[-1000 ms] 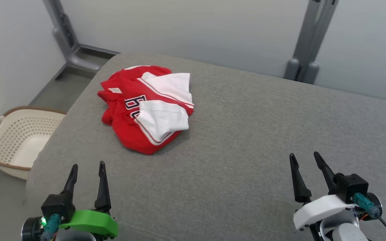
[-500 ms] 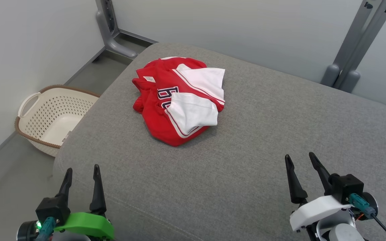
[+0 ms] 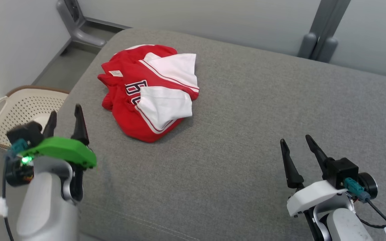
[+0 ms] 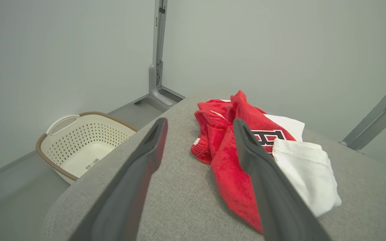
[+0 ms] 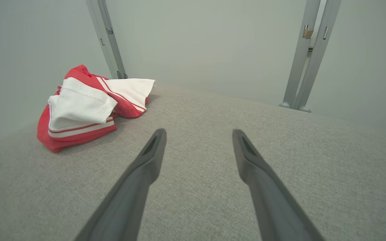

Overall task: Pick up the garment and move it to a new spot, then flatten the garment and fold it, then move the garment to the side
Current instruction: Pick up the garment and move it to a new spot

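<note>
A red and white garment (image 3: 147, 90) with dark lettering lies crumpled at the back left of the grey cushioned surface (image 3: 246, 127). My left gripper (image 3: 64, 115) is raised at the left edge of the surface, open and empty, short of the garment's near left side. In the left wrist view the garment (image 4: 243, 147) lies just beyond the open fingers. My right gripper (image 3: 295, 142) hovers open over the front right, far from the garment. From the right wrist the garment (image 5: 85, 107) shows at the far left.
A cream perforated laundry basket (image 3: 15, 110) with a brown rim stands on the floor left of the surface. Grey metal posts (image 3: 317, 30) rise along the pale wall behind. The surface's left edge drops to the floor beside my left gripper.
My left arm has risen and moved forward toward the garment's left side. The head camera has shifted. The right gripper and the garment stay about where they were.
</note>
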You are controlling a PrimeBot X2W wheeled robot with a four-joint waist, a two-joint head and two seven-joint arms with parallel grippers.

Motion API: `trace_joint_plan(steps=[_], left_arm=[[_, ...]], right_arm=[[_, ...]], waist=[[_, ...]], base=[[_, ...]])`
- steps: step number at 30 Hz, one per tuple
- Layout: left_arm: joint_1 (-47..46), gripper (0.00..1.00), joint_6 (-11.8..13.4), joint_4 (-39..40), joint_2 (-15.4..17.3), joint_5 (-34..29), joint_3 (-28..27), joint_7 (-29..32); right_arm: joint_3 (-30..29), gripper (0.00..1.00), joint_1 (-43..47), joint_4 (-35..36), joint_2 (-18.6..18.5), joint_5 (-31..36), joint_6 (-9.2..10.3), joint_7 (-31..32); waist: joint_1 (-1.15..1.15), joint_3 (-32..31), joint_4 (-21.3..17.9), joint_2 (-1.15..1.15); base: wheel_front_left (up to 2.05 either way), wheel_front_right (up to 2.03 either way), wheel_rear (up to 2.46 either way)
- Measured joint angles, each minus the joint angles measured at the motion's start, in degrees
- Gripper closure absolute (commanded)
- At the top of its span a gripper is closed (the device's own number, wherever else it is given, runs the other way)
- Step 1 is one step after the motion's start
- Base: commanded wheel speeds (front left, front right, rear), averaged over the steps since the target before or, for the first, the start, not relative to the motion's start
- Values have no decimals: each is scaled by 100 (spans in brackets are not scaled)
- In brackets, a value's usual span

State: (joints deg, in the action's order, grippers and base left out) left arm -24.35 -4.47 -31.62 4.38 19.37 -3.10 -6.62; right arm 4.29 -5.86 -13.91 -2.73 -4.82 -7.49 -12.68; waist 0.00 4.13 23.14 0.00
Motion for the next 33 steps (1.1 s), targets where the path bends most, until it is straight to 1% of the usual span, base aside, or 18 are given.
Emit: trace_joint_plan(steps=[3,8,10,14,16,18,21,24,25,26,27,29,33], left_arm=[[-758,0,46,-482,-8,338,-188,387],[-1734,0,69,-1166,-18,878,-403,1104],[-2042,0,103,-1362,0,987,-482,1252],[-2550,0,211,-1590,133,1134,-613,1328],[-2705,0,285,-1772,174,1216,-662,1512],[-2780,0,359,-1920,204,1227,-658,1674],[-2882,0,532,-2164,352,1176,-605,1945],[-2894,0,761,-2358,480,959,-428,2197],[-2893,0,800,-2390,522,858,-355,2251],[-2891,78,813,-2398,566,789,-276,2262],[-2890,100,827,-2405,603,730,-199,2278],[-2872,100,789,-2425,623,660,-123,2363],[-2831,100,639,-2381,626,677,-71,2351]], right_arm=[[14,0,-116,171,-2,155,0,123],[93,0,-269,444,-1,341,-1,305],[135,0,-301,526,-3,392,-1,360],[237,0,-439,682,-3,430,-1,402],[282,0,-477,704,-3,428,-1,402],[305,0,-494,714,-2,412,-1,392],[280,0,-500,703,-7,377,-1,349],[252,0,-503,668,-7,341,-1,294],[243,0,-503,655,-7,335,-1,278],[235,0,-503,641,-7,313,-1,250],[231,0,-502,620,-8,287,-1,246],[232,0,-501,571,-8,240,-1,215],[313,0,-498,432,-7,151,-1,149]], waist=[[0,260,-153,0],[0,692,-411,0],[0,872,-547,0],[0,1191,-809,0],[0,1350,-964,0],[0,1480,-1112,0],[0,1657,-1326,0],[0,1801,-1526,0],[0,1829,-1574,0],[0,1853,-1626,0],[0,1866,-1670,0],[0,1851,-1715,0],[0,1710,-1739,0]], base=[[0,0,0],[0,0,0],[0,0,0],[0,0,0],[0,0,0],[0,0,0],[0,0,0],[0,0,0],[0,0,0],[0,0,0],[0,0,0],[0,0,0],[0,0,0]])
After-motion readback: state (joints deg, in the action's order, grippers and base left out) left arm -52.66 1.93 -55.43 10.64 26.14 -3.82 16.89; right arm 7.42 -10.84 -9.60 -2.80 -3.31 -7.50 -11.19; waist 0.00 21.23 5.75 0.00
